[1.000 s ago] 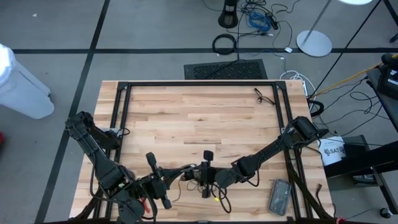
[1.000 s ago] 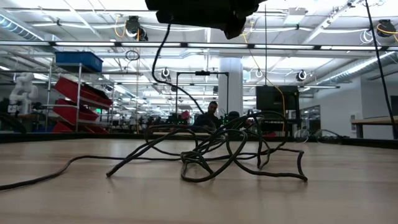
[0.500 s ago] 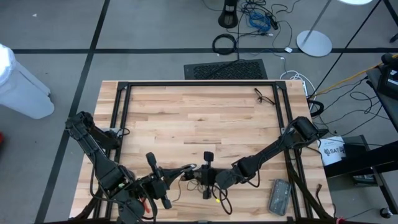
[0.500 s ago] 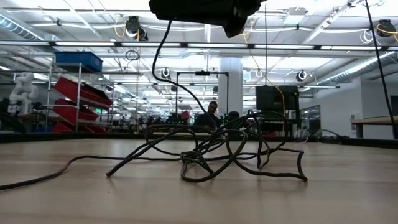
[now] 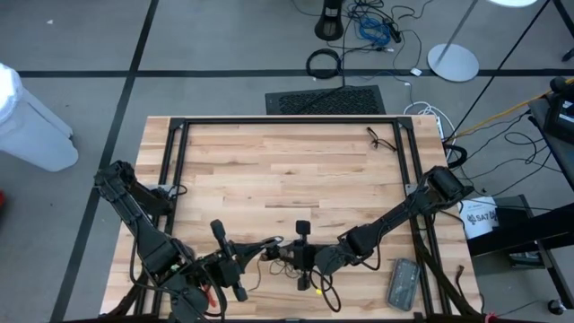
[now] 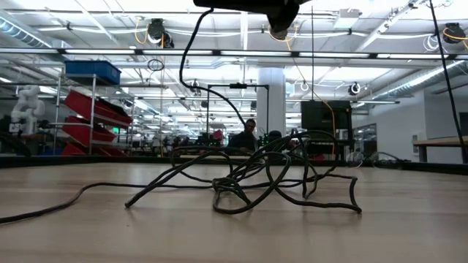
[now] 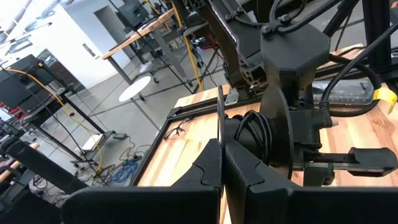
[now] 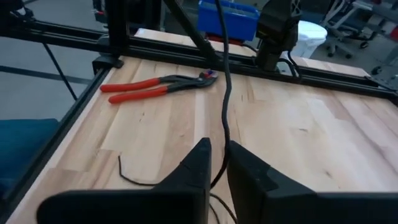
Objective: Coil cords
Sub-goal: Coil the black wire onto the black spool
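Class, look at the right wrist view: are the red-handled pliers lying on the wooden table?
Yes. The red-handled pliers lie flat on the wooden table near its black frame, beyond the cord that the right gripper holds.

The pale butcher-block wooden table (image 5: 269, 170) looks smooth, its glued strips showing a fine grain under a faint satin sheen. A black metal frame (image 5: 287, 119) with a matt finish borders it. The thin black cord (image 6: 248, 183) has a smooth rubbery skin that catches dull highlights. The pliers with red grips (image 8: 155, 84) have glossy plastic-coated handles and darker bare metal jaws. The left gripper (image 7: 222, 171) and right gripper (image 8: 214, 171) have matt black, plastic-looking fingers with smooth flat faces.
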Controlling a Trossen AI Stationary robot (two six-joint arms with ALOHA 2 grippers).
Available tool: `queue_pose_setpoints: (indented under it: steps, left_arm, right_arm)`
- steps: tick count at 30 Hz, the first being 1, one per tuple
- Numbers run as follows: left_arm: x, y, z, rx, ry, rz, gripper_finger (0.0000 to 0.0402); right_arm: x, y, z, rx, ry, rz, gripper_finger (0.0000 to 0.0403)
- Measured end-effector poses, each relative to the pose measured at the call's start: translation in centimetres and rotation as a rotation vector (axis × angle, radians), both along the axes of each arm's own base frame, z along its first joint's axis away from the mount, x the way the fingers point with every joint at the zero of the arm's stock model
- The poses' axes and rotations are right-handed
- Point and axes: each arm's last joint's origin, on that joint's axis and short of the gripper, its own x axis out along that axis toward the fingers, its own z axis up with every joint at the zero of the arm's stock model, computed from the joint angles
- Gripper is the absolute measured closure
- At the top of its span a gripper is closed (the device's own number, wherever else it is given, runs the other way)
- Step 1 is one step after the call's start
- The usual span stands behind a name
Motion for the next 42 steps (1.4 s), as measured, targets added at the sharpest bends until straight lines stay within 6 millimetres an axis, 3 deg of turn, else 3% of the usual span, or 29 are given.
queue_pose_setpoints:
  steps: [9, 19, 30, 42]
  left_arm:
    - [0.0, 0.0, 0.0, 0.0, 0.0, 0.0, 0.04]
    - [0.0, 0.0, 0.0, 0.006, 0.01, -0.011, 0.04]
    - [-0.1, -0.1, -0.5, 0.021, 0.102, -0.115, 0.04]
    - [-0.2, 0.3, -1.3, 0.092, 0.187, -0.138, 0.04]
  right_arm:
    - [0.0, 0.1, 0.0, 0.007, 0.003, 0.017, 0.0399]
    - [-0.4, -0.2, -0.1, 0.024, 0.055, -0.003, 0.0402]
    - [-3.9, -0.8, 3.0, -0.018, 0.112, -0.181, 0.0403]
    - [-7.3, 0.4, 7.4, 0.025, -0.021, -0.204, 0.0403]
